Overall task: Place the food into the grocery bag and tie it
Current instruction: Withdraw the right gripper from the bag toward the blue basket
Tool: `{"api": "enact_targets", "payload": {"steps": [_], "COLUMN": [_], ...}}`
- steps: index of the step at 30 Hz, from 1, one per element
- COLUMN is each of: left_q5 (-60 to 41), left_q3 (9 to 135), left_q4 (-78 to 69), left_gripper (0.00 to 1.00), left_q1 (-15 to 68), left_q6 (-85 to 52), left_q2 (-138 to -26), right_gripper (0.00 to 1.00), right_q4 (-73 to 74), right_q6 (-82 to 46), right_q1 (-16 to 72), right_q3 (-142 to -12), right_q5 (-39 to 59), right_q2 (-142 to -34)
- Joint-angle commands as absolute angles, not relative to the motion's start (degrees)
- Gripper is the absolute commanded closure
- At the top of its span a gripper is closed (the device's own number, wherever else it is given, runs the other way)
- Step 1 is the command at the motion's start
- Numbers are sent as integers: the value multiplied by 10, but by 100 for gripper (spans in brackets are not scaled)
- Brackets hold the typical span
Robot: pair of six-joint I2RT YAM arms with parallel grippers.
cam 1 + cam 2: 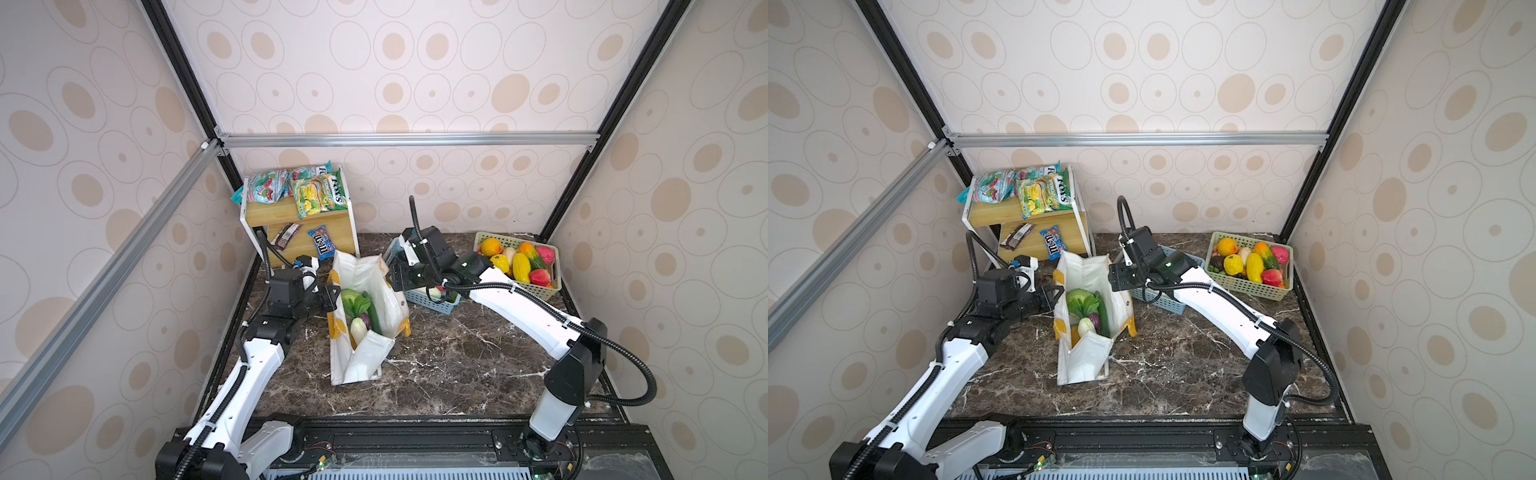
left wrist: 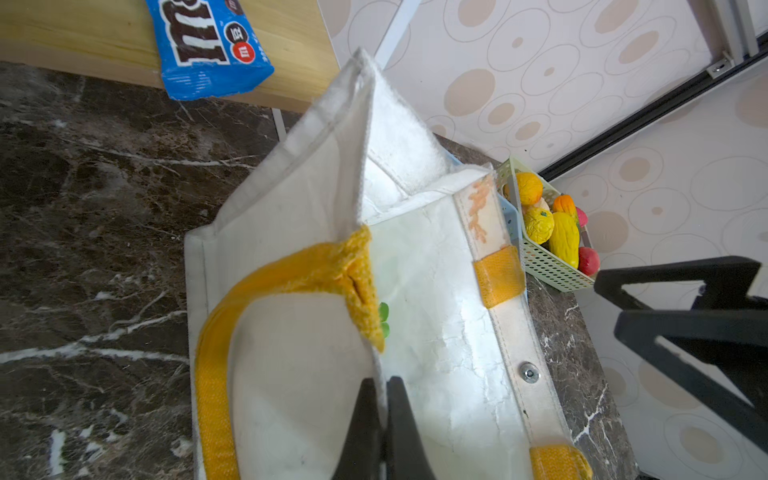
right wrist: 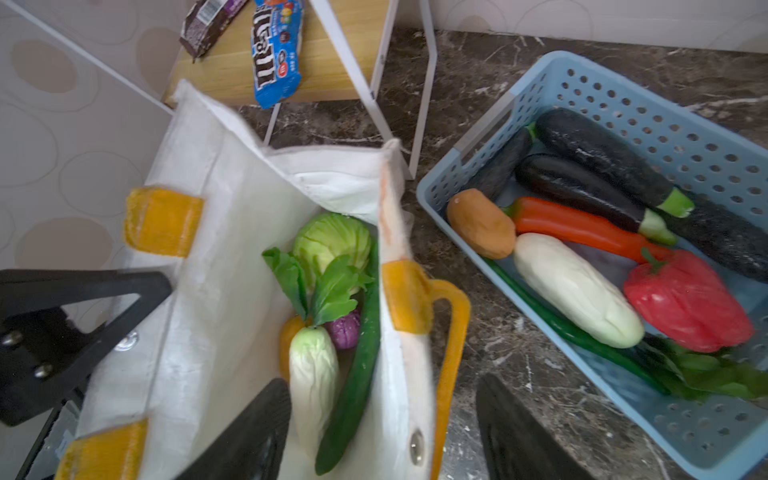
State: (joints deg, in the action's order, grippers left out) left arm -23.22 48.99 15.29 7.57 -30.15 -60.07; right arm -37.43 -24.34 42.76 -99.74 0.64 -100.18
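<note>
I saw the grocery bag (image 1: 361,266) standing open mid-table, cabbage (image 1: 351,296) inside; my left gripper (image 1: 331,297) pinched its left rim, my right gripper (image 3: 384,384) hung spread astride the right rim.

**A:** So where have you got this running, somebody's kitchen?

**B:** Nah, look around you, that's a robot lab cell dressed up to look homey. You've got an aluminium frame (image 1: 407,139) with wallpaper panels (image 1: 374,62) for walls. There's a marble-look desk (image 1: 457,365), and white robot arms (image 1: 257,361) mounted on a black rail (image 1: 415,438) with loose cabling. The toy fruit (image 1: 521,266) and snack shelf (image 1: 291,216) are just props.
</note>
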Motion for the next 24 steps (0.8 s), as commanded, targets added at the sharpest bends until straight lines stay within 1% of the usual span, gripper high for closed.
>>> {"api": "enact_targets", "payload": {"steps": [1, 5, 12, 16, 24], "left_q5": [-200, -180, -167, -170, -177], "left_q3": [520, 511, 508, 508, 524], "left_q4": [177, 191, 197, 201, 207], "left_gripper": [100, 100, 100, 100, 100], "left_q1": [70, 69, 68, 67, 67], "left_q6": [-293, -297, -305, -304, -300], "left_q2": [-609, -613, -612, -611, -633], "right_gripper": [27, 26, 24, 22, 19], "right_q4": [-401, -428, -432, -427, -444], "right_q6": [-212, -197, -184, -173, -155], "right_q1": [404, 378, 358, 354, 351], "right_q3": [-1012, -1032, -1045, -1055, -1117], "right_q5": [22, 20, 21, 36, 51], "right_q2": [-1012, -1045, -1095, -1125, -1204]}}
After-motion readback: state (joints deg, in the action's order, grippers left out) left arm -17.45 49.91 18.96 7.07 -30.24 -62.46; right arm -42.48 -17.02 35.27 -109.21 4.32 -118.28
